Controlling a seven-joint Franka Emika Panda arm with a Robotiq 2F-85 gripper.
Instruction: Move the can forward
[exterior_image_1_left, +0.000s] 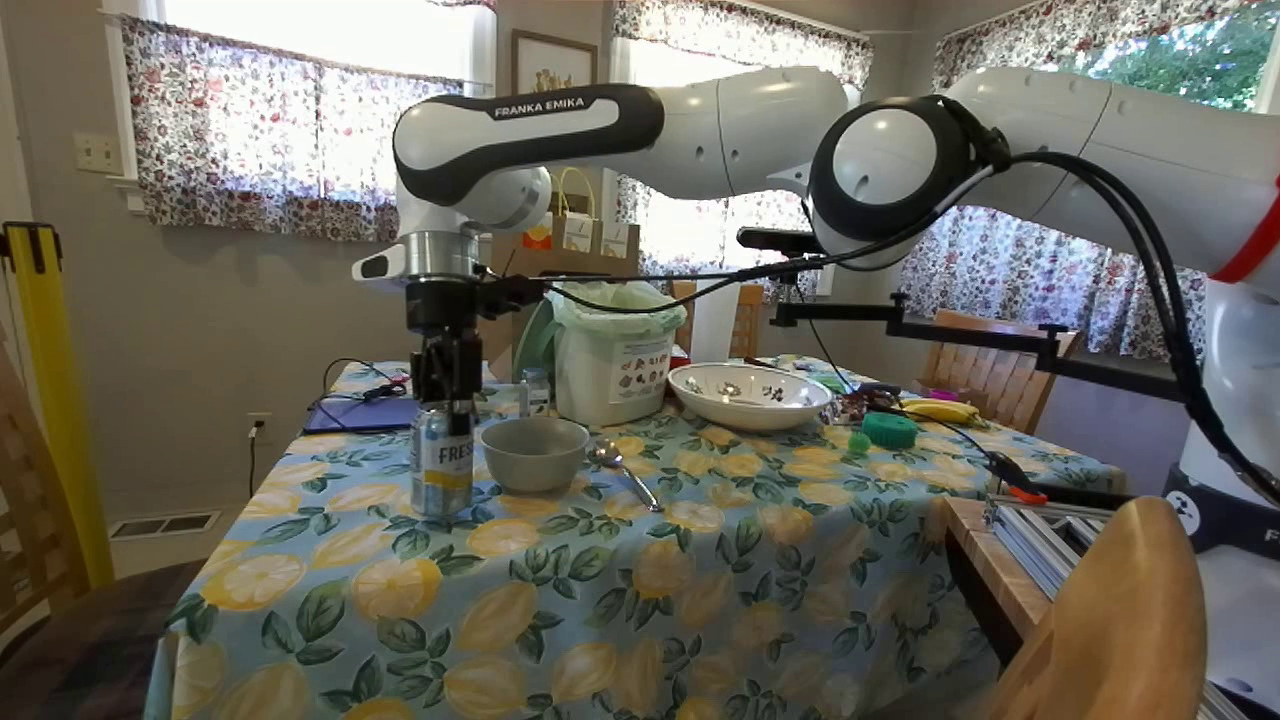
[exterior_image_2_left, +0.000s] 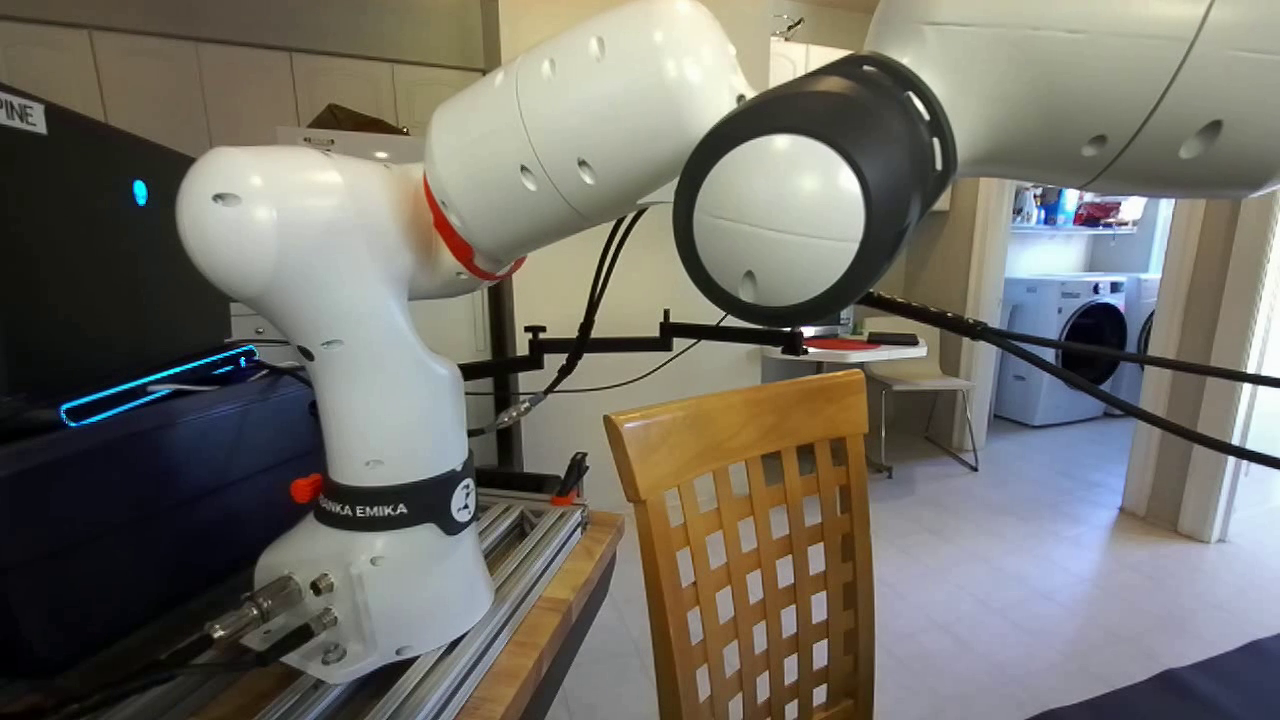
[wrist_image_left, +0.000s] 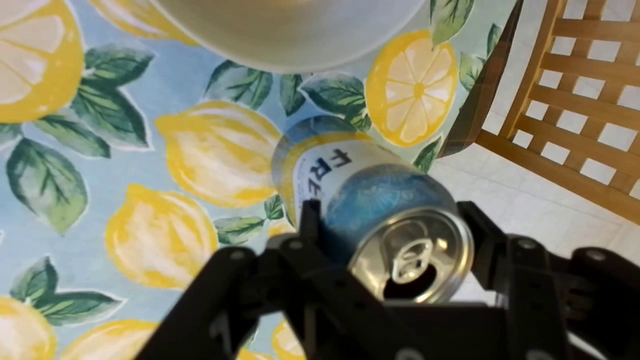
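Pale flooring (exterior_image_2_left: 960, 600), grey walls (exterior_image_1_left: 300, 300) and windows (exterior_image_1_left: 310, 35) with floral curtains (exterior_image_1_left: 230, 150) surround a table (exterior_image_1_left: 600, 600) draped in pale blue lemon print. A lattice-backed wooden chair (exterior_image_2_left: 740, 432) stands nearby. The table holds a white bin (exterior_image_1_left: 610, 375), a wide patterned bowl (exterior_image_1_left: 750, 415) and a plain grey bowl (exterior_image_1_left: 535, 465). Near the grey bowl, the black gripper (wrist_image_left: 389, 210) pinches an upright blue-and-silver can (exterior_image_1_left: 442, 490) by both sides, close to its top. A metal spoon (exterior_image_1_left: 632, 480) lies on that bowl's opposite side.

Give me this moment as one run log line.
task: move can forward | tool: straddles can's upper end, grip firmness unclear | can: upright, opened, beside grey bowl, not touching it
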